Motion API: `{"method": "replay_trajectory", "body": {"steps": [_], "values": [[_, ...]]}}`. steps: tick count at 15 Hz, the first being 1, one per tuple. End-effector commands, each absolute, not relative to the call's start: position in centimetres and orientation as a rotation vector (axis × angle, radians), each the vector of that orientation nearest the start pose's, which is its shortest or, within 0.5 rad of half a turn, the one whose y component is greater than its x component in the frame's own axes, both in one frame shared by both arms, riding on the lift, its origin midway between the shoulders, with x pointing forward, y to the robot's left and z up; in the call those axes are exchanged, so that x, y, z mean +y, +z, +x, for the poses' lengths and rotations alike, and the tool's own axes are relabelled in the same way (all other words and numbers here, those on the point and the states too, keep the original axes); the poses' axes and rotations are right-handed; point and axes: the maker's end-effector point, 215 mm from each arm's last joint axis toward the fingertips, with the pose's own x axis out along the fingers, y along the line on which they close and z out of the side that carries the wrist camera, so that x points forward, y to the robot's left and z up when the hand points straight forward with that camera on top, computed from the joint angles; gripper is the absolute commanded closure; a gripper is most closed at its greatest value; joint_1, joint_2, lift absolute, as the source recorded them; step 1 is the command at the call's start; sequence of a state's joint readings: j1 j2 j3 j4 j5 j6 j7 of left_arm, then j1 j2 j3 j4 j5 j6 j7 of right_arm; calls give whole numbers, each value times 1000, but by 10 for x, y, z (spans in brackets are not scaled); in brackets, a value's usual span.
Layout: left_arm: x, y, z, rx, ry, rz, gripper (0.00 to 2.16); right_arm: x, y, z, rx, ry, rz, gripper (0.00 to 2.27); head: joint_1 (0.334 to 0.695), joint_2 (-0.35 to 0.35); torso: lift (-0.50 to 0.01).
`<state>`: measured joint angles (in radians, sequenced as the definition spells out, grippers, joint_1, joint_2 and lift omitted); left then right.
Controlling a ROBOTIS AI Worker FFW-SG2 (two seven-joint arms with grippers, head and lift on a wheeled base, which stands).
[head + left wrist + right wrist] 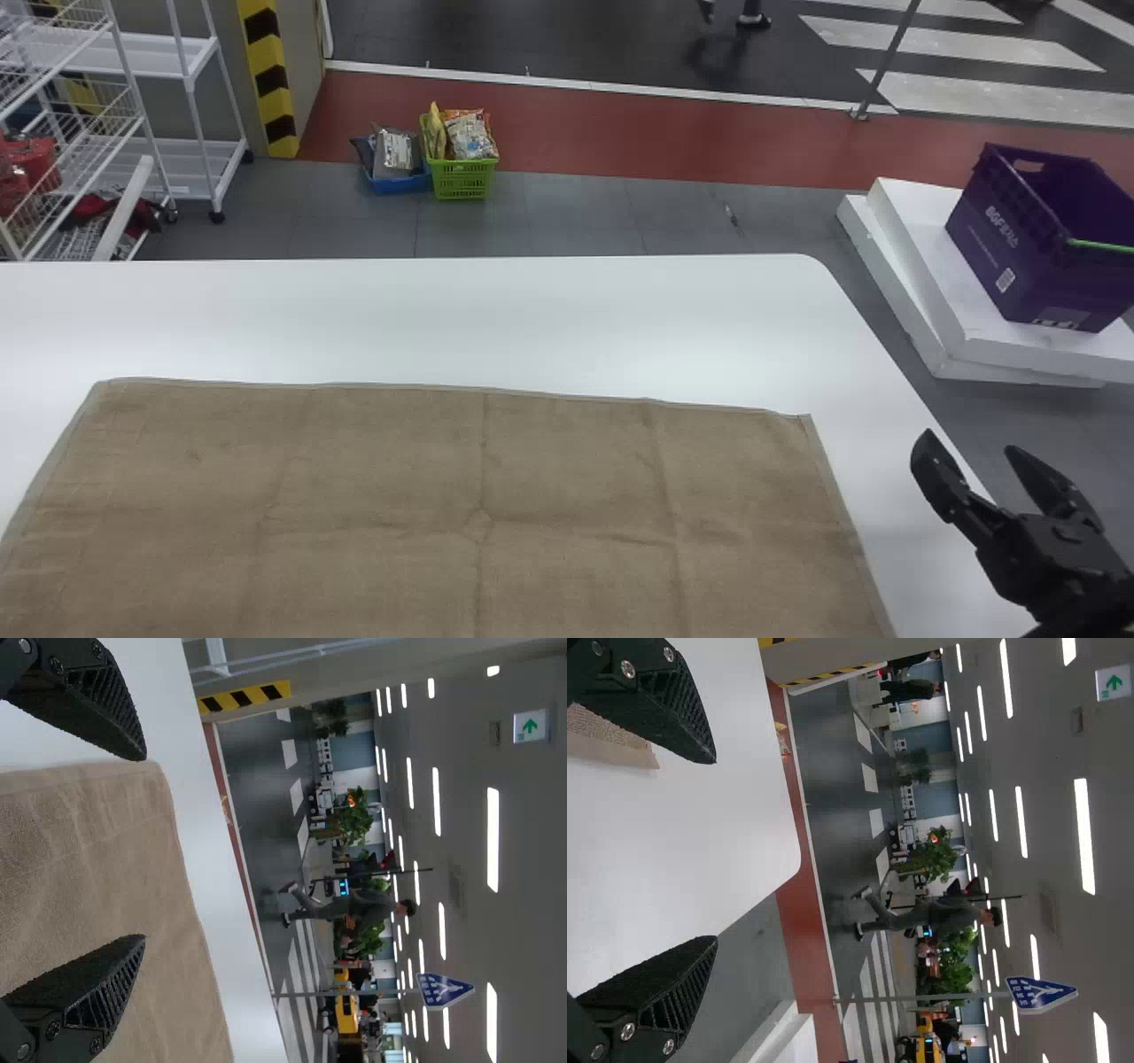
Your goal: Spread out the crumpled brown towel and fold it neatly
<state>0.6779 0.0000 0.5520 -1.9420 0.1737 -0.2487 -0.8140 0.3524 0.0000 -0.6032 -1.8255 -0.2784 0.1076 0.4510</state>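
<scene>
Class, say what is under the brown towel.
Under the brown towel is the white table, visible beyond its far edge; the surface directly beneath is covered and cannot be seen.

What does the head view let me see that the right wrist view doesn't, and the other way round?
Head view's own: a white rack, plus the far left corner and long creases of the brown towel.

Right wrist view's own: ceiling lights, a blue sign, a green sign and a leafy plant.

Shared: the white table, the towel's far right corner, the red floor strip and the right gripper, open.
</scene>
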Motion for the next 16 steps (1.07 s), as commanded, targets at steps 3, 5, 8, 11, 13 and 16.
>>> {"method": "replay_trajectory", "body": {"steps": [3, 5, 8, 11, 13, 16], "values": [[351, -367, 320, 76, -333, 145, 87, -466, -376, 420, 93, -121, 140, 87, 695, -178, -128], [352, -368, 320, 80, -332, 143, 87, -463, -376, 420, 95, -117, 140, 87, 695, -177, -128], [353, -370, 319, 82, -331, 143, 87, -462, -377, 420, 96, -116, 140, 87, 695, -174, -128], [352, -371, 318, 85, -335, 141, 87, -459, -377, 423, 98, -112, 135, 87, 695, -170, -128], [352, -371, 318, 85, -335, 141, 87, -454, -376, 429, 97, -102, 126, 87, 695, -168, -128], [352, -371, 318, 85, -337, 141, 87, -438, -372, 439, 86, -72, 129, 90, 695, -151, -128]]}}
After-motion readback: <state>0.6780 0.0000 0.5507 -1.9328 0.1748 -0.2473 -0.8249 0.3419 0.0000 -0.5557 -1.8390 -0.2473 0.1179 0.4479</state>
